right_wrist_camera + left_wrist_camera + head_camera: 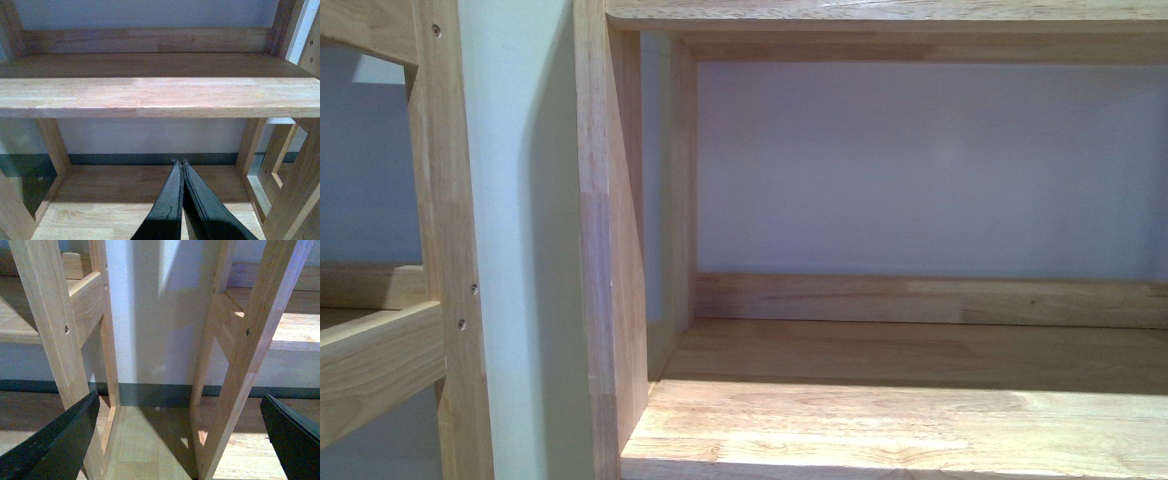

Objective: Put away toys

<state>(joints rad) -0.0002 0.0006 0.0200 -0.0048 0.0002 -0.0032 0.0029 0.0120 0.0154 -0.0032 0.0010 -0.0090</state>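
Observation:
The orange-yellow plush toy is out of view in every frame. In the left wrist view my left gripper (177, 440) is open and empty, its black fingers (55, 442) spread wide before the gap between two wooden shelf frames. In the right wrist view my right gripper (180, 167) is shut with nothing between its jaws, pointing at the lower wooden shelf board (100, 195) below an upper shelf board (160, 97). Neither gripper shows in the front view.
The front view shows a wooden shelf unit close up, with a bare shelf board (920, 420), a side post (610, 250) and a white wall behind. A second wooden frame (440, 250) stands at left. Slanted frame legs (250, 365) and a grey baseboard (155, 392) face the left gripper.

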